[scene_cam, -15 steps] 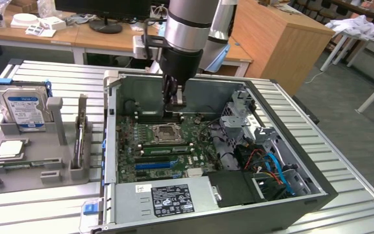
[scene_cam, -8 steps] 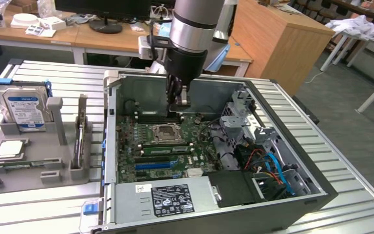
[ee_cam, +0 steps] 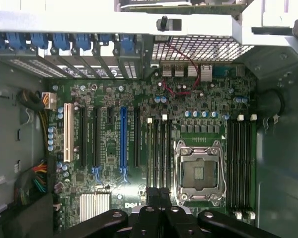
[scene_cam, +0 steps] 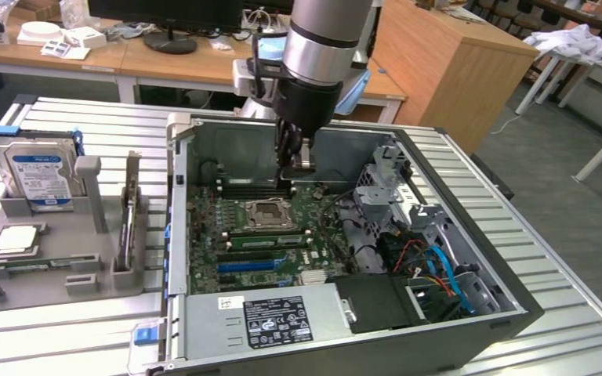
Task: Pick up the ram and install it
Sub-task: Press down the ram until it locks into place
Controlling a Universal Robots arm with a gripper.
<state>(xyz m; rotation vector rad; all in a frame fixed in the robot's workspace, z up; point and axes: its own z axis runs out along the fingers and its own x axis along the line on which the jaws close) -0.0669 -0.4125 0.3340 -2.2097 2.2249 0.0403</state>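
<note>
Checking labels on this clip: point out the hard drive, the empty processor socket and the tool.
hard drive (scene_cam: 37, 174): exterior view, on its blue label.
processor socket (ee_cam: 198, 172): wrist view, on the open contact area inside the metal frame.
tool (scene_cam: 297, 167): exterior view, at its shut tips above the motherboard.

The white letters "DELL" (ee_cam: 127, 204) stand on the green motherboard (ee_cam: 139, 148), near its edge beside the finned silver heatsink (ee_cam: 95, 205). The black label (scene_cam: 277, 321) on the grey power supply box (scene_cam: 201, 329) carries white print and marks too small to read. The blue and white label (scene_cam: 38, 174) on the silver hard drive (scene_cam: 35, 172) cannot be read either.
</note>
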